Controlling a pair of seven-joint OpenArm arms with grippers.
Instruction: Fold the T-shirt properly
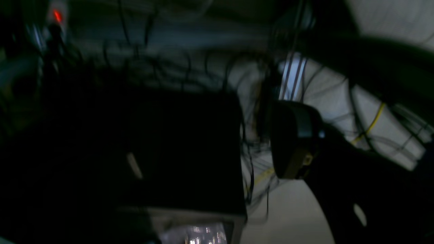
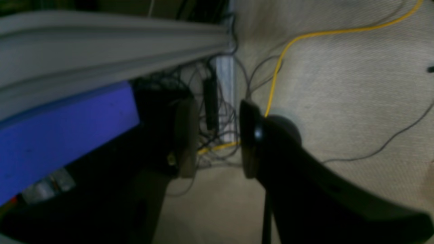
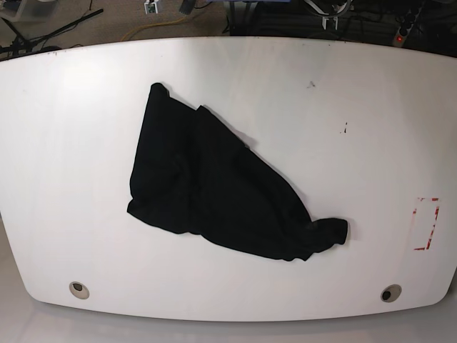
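Table (image 3: pixel 64 143) is the biggest thing here: white, wide, and neither of my 2 arms shows over it in the base view. Looks like I'm parked off the table, judging by what both wrist cameras see: floor and cables, not tabletop.

T-shirt (image 3: pixel 214 189) lies crumpled in a rough diagonal heap left of the table's centre, 1 end pointing toward the far-left corner, the other bunched toward the near-right corner. No print shows, all black, so it is likely face down or folded over itself. Nothing folded properly yet; I judge the task at its start, and the shirt needs spreading flat first.

Right gripper (image 2: pixel 217 142): jaws part open with a clear gap, nothing between them, only a yellow cable (image 2: pixel 305 35) and carpet behind. It sits beside a grey rail (image 2: pixel 101 47), off the table as far as I can tell.

Left gripper (image 1: pixel 264 139): view is dark and blurred; 1 finger (image 1: pixel 295 139) is clear, the other side is lost in a black mass. Jaws look wide apart, and I see nothing in them.

Shirt is well apart from both sets of jaws and appears in neither wrist view.
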